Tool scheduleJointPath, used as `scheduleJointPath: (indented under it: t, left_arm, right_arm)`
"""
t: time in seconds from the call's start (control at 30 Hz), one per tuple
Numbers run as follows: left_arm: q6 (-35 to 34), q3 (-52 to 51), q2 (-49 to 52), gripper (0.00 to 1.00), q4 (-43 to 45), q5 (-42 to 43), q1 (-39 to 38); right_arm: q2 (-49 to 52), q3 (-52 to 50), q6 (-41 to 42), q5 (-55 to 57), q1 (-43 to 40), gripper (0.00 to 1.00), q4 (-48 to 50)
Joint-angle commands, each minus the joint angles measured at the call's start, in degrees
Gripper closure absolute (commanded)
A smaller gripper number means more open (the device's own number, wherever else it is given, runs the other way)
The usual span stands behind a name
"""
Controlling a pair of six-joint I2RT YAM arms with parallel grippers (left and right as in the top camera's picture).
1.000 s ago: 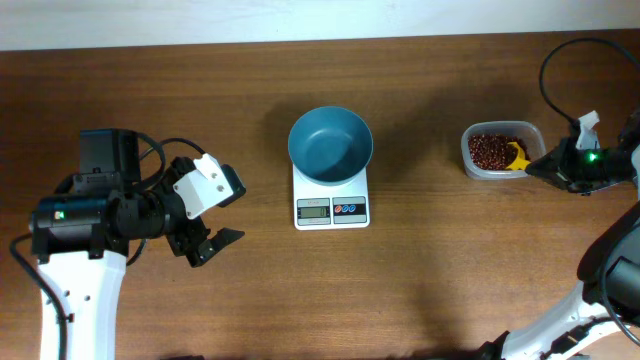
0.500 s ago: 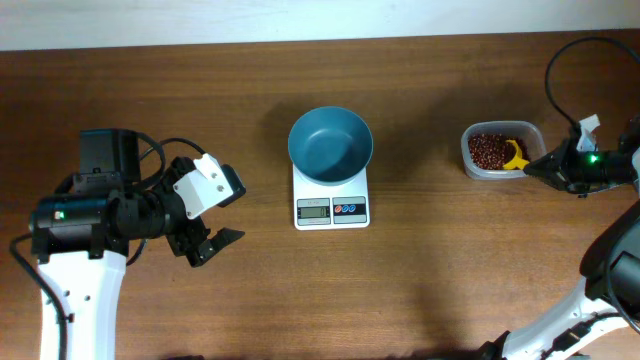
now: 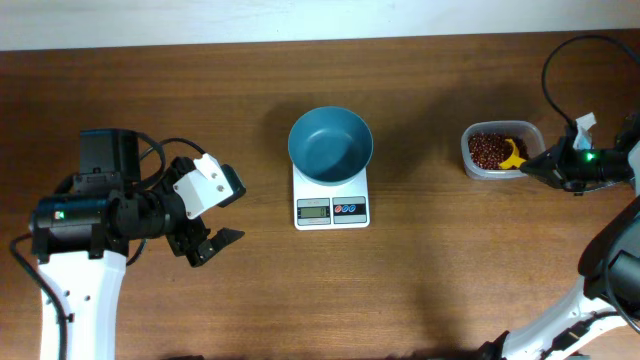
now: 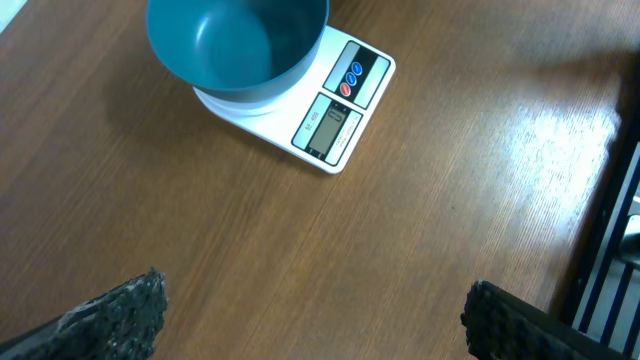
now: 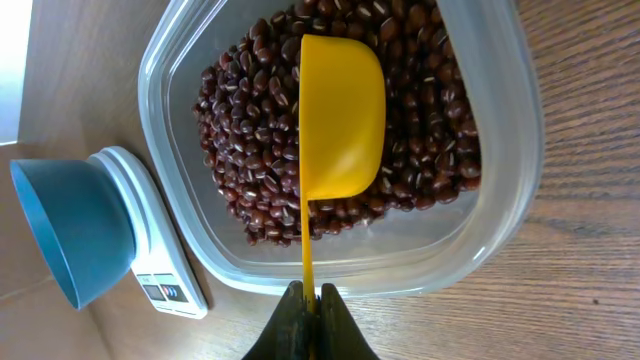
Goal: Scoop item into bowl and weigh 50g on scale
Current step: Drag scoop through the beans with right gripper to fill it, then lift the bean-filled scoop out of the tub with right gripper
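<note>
The teal-blue bowl (image 3: 330, 144) sits empty on the white scale (image 3: 331, 200) at the table's middle; both also show in the left wrist view, bowl (image 4: 236, 45) on scale (image 4: 335, 115). Reddish-brown beans (image 5: 250, 130) fill a clear tub (image 5: 500, 215) at the right (image 3: 470, 150). My right gripper (image 5: 310, 300) is shut on the thin handle of a yellow scoop (image 5: 342, 115), whose empty cup hovers over the beans, tipped on its side. In the overhead view the right gripper (image 3: 535, 168) is at the tub's right edge. My left gripper (image 4: 315, 310) (image 3: 215, 243) hangs open over bare wood, far left of the scale.
A black cable (image 3: 560, 55) loops above the right arm at the table's far right. The white wall edge runs along the back. Dark metal legs (image 4: 610, 220) show past the table's edge in the left wrist view.
The right gripper and scoop shifted slightly inside the tub. The left arm, bowl and scale have not moved.
</note>
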Motion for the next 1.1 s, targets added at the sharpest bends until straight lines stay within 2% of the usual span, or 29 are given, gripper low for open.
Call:
scheduleJointPath:
  t: [0.0,0.2,0.37,0.53,0.67,1.07]
  left_arm:
    - [-0.74,0.72,-0.17,0.01,-0.09,1.27,0.24]
    - [-0.74,0.72,-0.17,0.01,-0.09,1.27,0.24]
    - [-0.74,0.74,-0.17,0.02,-0.09,1.27,0.24]
    - [-0.74,0.74,-0.17,0.01,-0.09,1.27,0.24]
    - [-0.74,0.72,-0.17,0.01,-0.09,1.27,0.24]
    - [-0.74,0.72,-0.17,0.01,-0.09,1.27,0.24]
  right_arm:
    - [2.01,-0.26,-0.74,0.50,0.79,0.96,-2.60]
    - [2.01,-0.26,0.70,-2.01,2.05,0.96,1.57]
    - [2.01,-0.26,-1.42,-1.84,1.60,0.96,-2.84]
    - [2.01,-0.26,0.00,-2.05,1.44,0.96,1.11]
    - [2.01,-0.26,-1.86,-2.10,0.42,0.96,-1.86]
    - [2.01,-0.26,-5.53,-10.40,-4.46,0.96,-2.12]
